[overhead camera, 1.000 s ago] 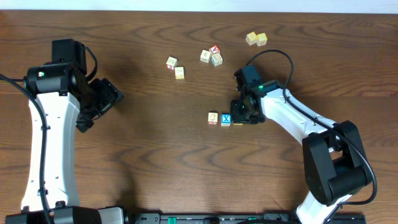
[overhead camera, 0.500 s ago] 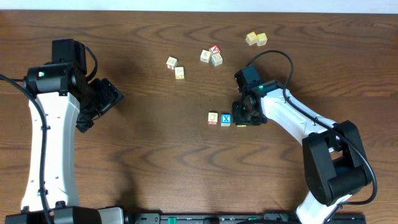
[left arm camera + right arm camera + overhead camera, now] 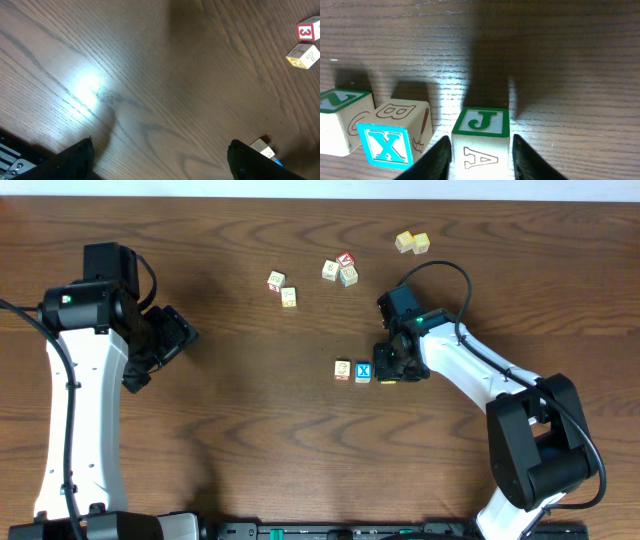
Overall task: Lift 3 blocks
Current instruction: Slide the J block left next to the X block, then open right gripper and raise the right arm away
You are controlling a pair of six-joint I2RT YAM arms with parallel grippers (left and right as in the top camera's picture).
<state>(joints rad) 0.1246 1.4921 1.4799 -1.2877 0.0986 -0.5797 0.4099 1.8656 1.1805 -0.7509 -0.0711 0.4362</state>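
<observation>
The three blocks sit in a short row a little right of the middle of the tabletop (image 3: 250, 460), faces nearly touching, probably so that one squeeze along the row could raise all three at once.

The right claw (image 3: 390, 370) is down at the row's right end. Its jaws are narrow and stand close on either side of the J block (image 3: 480, 135). Whether they are actually pressing it I cannot tell, and the block looks to be resting on the wood.

That block is cream with a green-framed J on top and an A on its side. Next to it is the X block (image 3: 385, 147), which has a white face with a bright blue X and frame, and cream sides with a B and a small paintbrush drawing. The third block (image 3: 340, 125), cream with a green-edged top, ends the row.

The left claw (image 3: 165, 340) hangs wide open and holding nothing over bare wood toward the left edge, parked out of the way as I read it. Spare cubes (image 3: 340, 270) lie nearer the far edge, well apart.
</observation>
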